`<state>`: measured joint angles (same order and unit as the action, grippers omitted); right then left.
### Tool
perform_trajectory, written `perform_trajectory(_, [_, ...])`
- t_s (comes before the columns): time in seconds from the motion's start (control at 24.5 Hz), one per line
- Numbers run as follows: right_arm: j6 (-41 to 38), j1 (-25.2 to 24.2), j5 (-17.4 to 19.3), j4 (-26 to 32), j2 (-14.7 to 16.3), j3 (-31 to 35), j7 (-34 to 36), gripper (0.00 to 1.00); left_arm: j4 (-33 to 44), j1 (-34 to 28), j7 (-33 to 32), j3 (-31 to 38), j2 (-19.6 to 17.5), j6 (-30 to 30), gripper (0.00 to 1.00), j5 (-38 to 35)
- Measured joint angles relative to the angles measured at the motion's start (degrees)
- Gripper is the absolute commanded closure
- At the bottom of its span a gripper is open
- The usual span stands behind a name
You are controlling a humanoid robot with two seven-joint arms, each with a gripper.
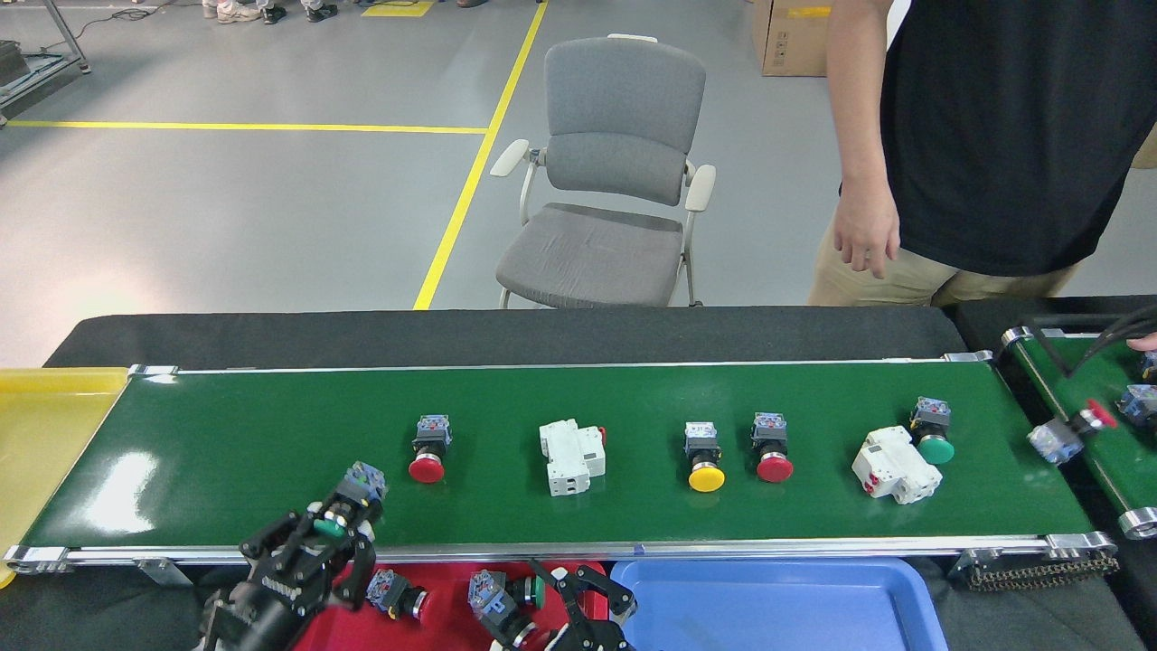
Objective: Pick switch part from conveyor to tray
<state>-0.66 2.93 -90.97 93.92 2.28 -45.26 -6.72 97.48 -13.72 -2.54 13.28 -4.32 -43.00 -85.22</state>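
Now my left tool grips the green switch part, its long axis tilted away; red tray just below. Right tool: open, empty.

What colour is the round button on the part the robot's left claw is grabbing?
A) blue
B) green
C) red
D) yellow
B: the left gripper is closed around a switch part at the near edge of the conveyor, and its cap between the fingers is green.
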Motion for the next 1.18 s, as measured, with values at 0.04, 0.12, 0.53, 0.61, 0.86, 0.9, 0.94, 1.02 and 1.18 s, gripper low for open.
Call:
perform_trajectory(0.04, [0.04,-0.33,0.07,0.76,0.04,0.33,0.03,0.01,1.96,-2.85,-0.04,0.2,0.32,-0.72,0.01,0.01])
perform_trajectory(0.12, [2.57,-2.11,0.27,3.4,0.97,3.69,0.28,0.01,3.4,-5.5,-0.06,0.39,1.28,-1.29,0.0,0.18])
perform_trajectory(0.53, [24.3,-19.58,12.33,5.51,3.03,28.53,13.96,0.0,3.31,-3.72,0.19,14.71,6.75,0.14,0.0,0.55])
perform_trajectory(0.61, [23.39,-20.08,14.71,5.02,4.24,29.27,14.65,0.0,1.21,-2.46,0.3,18.61,6.05,2.98,0.0,0.56])
perform_trajectory(0.86, [22.5,-16.61,13.88,3.79,4.6,29.35,14.15,0.0,-0.78,-0.73,0.45,21.17,3.87,5.49,0.0,0.61])
perform_trajectory(0.9, [22.43,-15.18,12.79,2.79,4.6,29.29,13.01,0.0,-0.89,0.01,0.6,20.43,3.87,5.66,0.01,0.59])
perform_trajectory(0.94, [22.41,-13.76,12.03,1.81,4.58,29.16,11.86,0.0,-1.35,1.21,0.54,19.79,3.87,5.91,0.01,0.53])
perform_trajectory(1.02, [22.37,-11.02,11.43,0.22,4.45,28.76,9.76,0.0,-3.78,5.29,-0.41,18.5,3.87,7.25,0.01,0.17])
perform_trajectory(1.18, [22.3,-7.86,11.31,-1.98,3.89,28.41,8.43,0.0,-10.32,14.0,-2.69,13.09,2.82,9.91,0.01,-3.64])
